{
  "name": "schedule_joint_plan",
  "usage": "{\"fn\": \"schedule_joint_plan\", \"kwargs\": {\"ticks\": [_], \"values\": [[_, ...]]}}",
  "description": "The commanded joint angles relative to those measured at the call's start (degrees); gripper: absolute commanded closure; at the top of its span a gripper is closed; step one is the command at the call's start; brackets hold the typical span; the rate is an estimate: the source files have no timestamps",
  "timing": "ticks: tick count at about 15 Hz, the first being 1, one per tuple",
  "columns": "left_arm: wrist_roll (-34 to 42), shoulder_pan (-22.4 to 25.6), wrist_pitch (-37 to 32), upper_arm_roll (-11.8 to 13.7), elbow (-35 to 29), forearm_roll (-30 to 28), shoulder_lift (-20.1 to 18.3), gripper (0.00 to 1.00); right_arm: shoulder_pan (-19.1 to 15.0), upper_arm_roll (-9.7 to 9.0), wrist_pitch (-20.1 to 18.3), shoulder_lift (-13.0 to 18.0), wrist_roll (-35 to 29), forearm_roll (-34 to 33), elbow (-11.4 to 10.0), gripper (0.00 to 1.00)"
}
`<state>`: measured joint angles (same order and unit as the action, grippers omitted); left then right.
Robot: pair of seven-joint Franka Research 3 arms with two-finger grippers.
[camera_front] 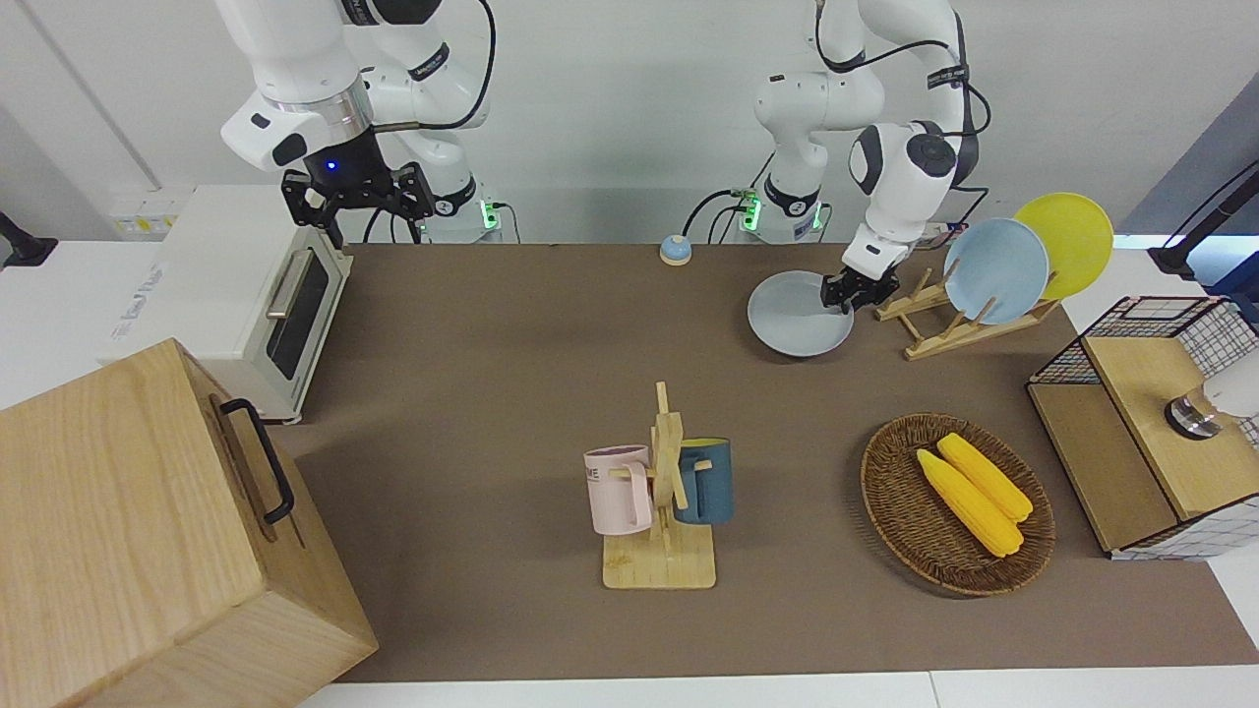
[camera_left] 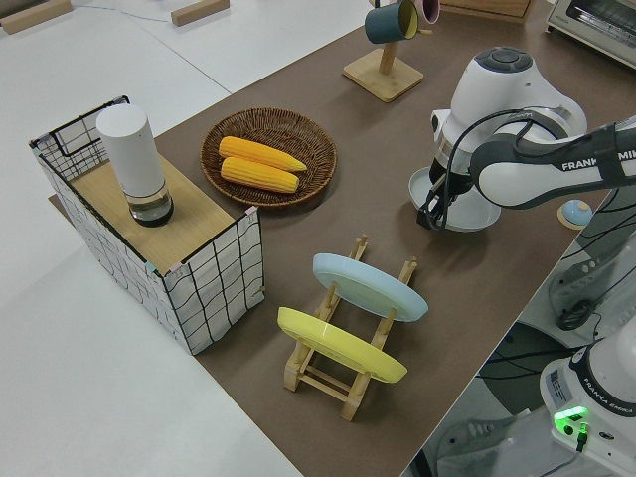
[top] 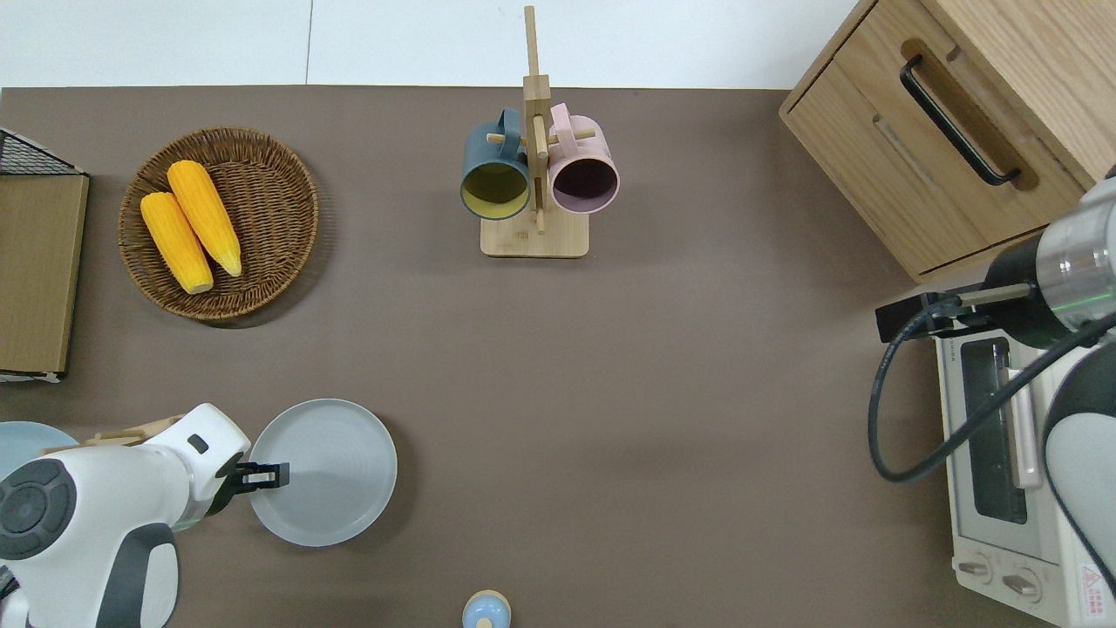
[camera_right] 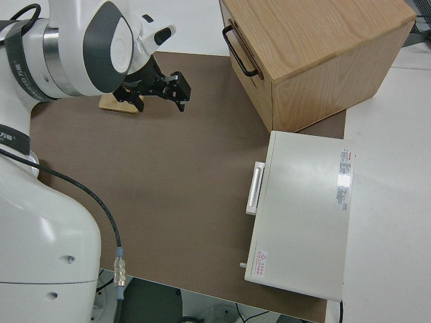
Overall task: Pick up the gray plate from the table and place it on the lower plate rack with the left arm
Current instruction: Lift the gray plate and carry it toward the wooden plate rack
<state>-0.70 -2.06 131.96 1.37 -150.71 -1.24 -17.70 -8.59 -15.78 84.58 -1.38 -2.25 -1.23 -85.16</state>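
Observation:
The gray plate (camera_front: 792, 317) (top: 336, 471) (camera_left: 467, 211) hangs slightly tilted just above the table (camera_front: 511, 374), and its shadow shows under it. My left gripper (camera_front: 848, 298) (top: 268, 474) (camera_left: 429, 214) is shut on the plate's rim, on the edge that faces the lower plate rack (camera_front: 929, 334) (camera_left: 338, 373). That rack holds a light blue plate (camera_front: 995, 269) and a yellow plate (camera_front: 1067, 241) on edge, and its pegs nearest the held plate are bare. The right gripper (camera_front: 359, 197) (camera_right: 160, 91) is parked, open.
A wooden mug stand (camera_front: 666, 492) with a pink and a blue mug stands mid-table. A wicker basket (camera_front: 890, 492) with two corn cobs and a wire crate (camera_front: 1141, 413) lie toward the left arm's end. A toaster oven (camera_front: 256, 295) and wooden cabinet (camera_front: 138, 531) fill the right arm's end.

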Motion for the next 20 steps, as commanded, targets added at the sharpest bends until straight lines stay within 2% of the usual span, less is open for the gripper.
{"fn": "schedule_joint_plan", "kwargs": {"ticks": [1, 4, 9, 12, 16, 20], "values": [[-0.6, -0.7, -2.9, 0.7, 1.0, -0.7, -1.5, 1.0, -1.1, -1.01, -0.8, 0.2, -0.7, -0.1, 0.5, 0.017], [-0.8, -0.6, -8.2, 0.8, 3.8, -0.7, -2.9, 1.0, -1.1, -1.01, -0.8, 0.2, -0.7, -0.1, 0.5, 0.017], [-2.7, -0.1, -25.5, 0.7, 16.0, 0.9, -4.9, 1.0, -1.1, -1.01, -0.8, 0.2, -0.7, -0.1, 0.5, 0.017], [-5.2, -0.1, -33.5, 0.7, 22.9, 4.6, -5.0, 1.0, -1.1, -1.01, -0.7, 0.1, -0.7, -0.1, 0.5, 0.017], [-5.8, -0.3, -40.1, 0.4, 29.1, 7.7, -4.9, 1.0, -1.1, -1.01, -0.8, 0.2, -0.7, -0.1, 0.5, 0.017], [-9.1, -0.9, -43.4, -1.7, 31.6, 16.7, -4.7, 1.0, -1.1, -1.01, -0.8, 0.2, -0.7, -0.1, 0.5, 0.017]]}}
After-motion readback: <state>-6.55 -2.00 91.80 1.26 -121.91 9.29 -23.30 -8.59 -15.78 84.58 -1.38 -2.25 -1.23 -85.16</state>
